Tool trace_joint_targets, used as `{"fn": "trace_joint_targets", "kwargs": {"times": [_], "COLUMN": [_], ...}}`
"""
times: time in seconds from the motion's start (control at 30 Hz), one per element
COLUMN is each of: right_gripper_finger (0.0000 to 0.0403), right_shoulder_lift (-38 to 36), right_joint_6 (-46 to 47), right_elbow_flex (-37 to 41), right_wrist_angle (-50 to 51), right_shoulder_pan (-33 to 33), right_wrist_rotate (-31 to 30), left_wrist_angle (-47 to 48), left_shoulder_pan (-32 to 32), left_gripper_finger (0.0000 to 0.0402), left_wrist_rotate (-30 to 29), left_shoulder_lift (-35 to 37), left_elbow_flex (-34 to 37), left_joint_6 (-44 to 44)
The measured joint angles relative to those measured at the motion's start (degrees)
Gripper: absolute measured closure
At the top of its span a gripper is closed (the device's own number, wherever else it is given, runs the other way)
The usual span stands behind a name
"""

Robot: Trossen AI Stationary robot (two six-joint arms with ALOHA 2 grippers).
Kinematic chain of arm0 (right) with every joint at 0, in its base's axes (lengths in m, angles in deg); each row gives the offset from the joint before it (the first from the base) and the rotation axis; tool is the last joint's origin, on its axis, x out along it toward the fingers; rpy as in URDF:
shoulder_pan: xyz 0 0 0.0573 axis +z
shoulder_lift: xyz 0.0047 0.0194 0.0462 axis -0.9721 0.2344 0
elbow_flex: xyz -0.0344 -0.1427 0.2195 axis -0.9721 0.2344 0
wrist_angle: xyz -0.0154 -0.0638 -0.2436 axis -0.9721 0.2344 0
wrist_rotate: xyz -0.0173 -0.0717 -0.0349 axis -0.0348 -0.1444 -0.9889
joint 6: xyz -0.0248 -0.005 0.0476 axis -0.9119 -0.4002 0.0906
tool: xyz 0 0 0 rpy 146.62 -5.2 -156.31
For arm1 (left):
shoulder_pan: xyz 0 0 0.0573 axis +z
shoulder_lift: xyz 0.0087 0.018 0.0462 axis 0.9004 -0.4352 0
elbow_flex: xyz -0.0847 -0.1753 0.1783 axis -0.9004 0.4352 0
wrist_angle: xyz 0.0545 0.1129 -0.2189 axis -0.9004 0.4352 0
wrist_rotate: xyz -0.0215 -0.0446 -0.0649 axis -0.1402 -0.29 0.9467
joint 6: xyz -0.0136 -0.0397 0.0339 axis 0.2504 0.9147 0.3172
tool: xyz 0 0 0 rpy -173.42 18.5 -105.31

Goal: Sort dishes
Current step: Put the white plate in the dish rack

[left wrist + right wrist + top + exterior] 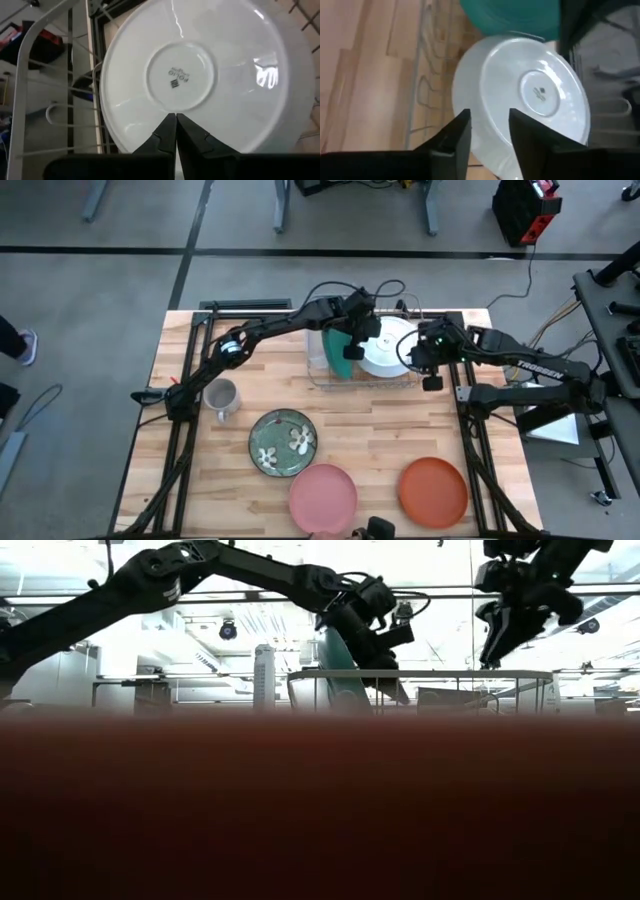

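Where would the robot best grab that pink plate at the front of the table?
Probably at the rim. The pink plate lies flat on the table, so open fingers should come from above at its outer edge, one finger inside the rim and one outside.

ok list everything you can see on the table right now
teal plate: 1, teal, on edge in the wire dish rack, left tool at it
white plate: 1, white, in the rack beside the teal plate, underside showing
grey mug: 1, grey, table's left side
flowered plate: 1, dark green with white flowers, centre front
pink plate: 1, pink, front edge
orange-red plate: 1, orange-red, front right
left tool: 1, dark, fingers together, over rack
right tool: 1, dark, open, beside white plate
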Motion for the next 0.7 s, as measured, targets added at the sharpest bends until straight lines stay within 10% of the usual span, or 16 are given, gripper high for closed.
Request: {"fn": "trace_joint_targets", "kwargs": {"times": [0.23, 0.7], "right_gripper_finger": [0.0228, 0.0215], "right_shoulder_lift": [3.5, 14.5], "right_joint_6": [-9.2, -19.1], "right_elbow_flex": [0.9, 0.7], "right_wrist_angle": [0.4, 4.2], "right_shoulder_pan": [1.3, 1.3], "right_wrist_rotate": [-11.4, -11.5], "left_wrist_angle": [-0.9, 0.6], "left_shoulder_pan": [1.3, 2.3], "left_gripper_finger": [0.0401, 0.0401], "left_wrist_rotate": [-0.6, -2.2], "left_shoulder_lift": [-0.6, -2.4], "left_elbow_flex": [0.5, 0.3], "left_joint_6": [-0.9, 0.7]}}
